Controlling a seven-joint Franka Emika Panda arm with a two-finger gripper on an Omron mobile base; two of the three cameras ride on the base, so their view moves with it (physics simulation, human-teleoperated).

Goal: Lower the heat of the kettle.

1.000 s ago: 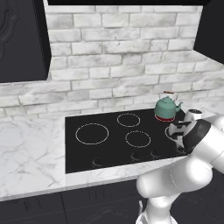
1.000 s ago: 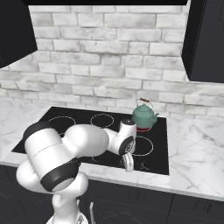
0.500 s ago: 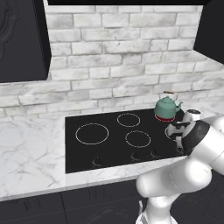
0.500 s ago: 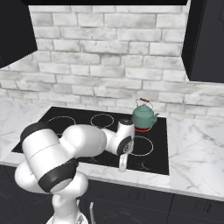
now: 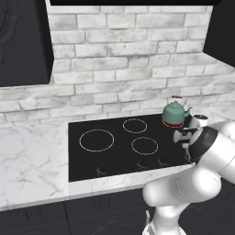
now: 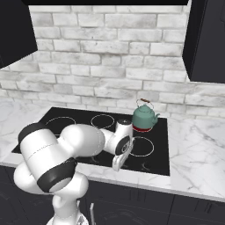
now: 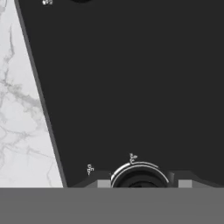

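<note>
Kettle (image 5: 175, 113) stood on rear right burner, red glow under base, so heat was on. Gripper (image 7: 141, 183) hung low over front edge of cooktop (image 7: 131, 78), knob (image 7: 140, 177) between fingertips, likely to turn it down. Fingers looked set around knob; real clamp, cannot tell. Kettle was well behind fingers.

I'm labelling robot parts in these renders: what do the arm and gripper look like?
The arm is glossy white with bulbous rounded links and dark grey-black bands at the joints. The gripper has small pale grey finger tips. A thin cable-like piece shows near the base.
</note>
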